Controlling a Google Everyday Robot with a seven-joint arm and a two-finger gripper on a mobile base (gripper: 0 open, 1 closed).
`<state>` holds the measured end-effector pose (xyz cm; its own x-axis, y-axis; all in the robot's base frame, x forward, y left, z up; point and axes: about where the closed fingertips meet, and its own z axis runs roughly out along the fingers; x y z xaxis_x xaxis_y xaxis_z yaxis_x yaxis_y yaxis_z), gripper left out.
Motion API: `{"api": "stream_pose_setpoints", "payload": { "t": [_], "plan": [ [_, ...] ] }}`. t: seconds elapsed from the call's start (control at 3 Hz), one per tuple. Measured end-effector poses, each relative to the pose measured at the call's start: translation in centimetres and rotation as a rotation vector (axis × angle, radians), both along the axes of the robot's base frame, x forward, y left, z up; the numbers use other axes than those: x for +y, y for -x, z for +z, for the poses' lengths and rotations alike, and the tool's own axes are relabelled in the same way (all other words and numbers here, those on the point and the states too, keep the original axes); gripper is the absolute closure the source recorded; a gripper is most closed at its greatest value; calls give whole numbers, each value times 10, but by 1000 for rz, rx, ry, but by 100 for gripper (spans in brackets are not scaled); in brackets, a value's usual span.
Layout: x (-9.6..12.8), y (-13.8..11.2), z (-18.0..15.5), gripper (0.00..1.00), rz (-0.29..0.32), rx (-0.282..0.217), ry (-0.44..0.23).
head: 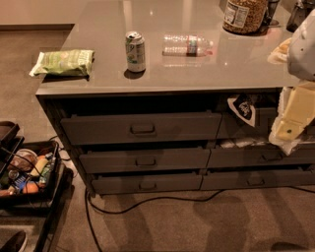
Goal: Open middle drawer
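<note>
The middle drawer [145, 160] is the wide, shallow dark-grey front in the left column of the counter, with a small rectangular handle [145, 161] at its centre. It sits about flush with the fronts around it, and none of its inside shows. Above it is the taller top drawer [142, 128] with a bigger handle; below it is the bottom drawer [146, 184]. My gripper [291, 123] is the cream-coloured part at the right edge, in front of the right column of drawers. It is well to the right of the middle drawer's handle and well above it.
On the countertop [98, 29] stand a can [135, 50], a lying water bottle [188, 45], a green snack bag [63, 62] and a jar [243, 15]. A black-and-white bag [242, 108] hangs at the top right drawer. A basket of items [27, 172] sits on the floor at left, with a cable [147, 202] below the drawers.
</note>
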<state>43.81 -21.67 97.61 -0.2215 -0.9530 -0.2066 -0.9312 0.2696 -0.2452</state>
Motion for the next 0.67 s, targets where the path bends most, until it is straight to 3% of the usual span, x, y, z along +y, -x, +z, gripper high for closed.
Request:
{"api": "stream_pose_setpoints", "payload": {
  "t": [0.33,0.67],
  "plan": [
    [0,1,0,0,-1,-6,-8],
    [0,11,-4,0,-12,-59,-129]
  ]
}}
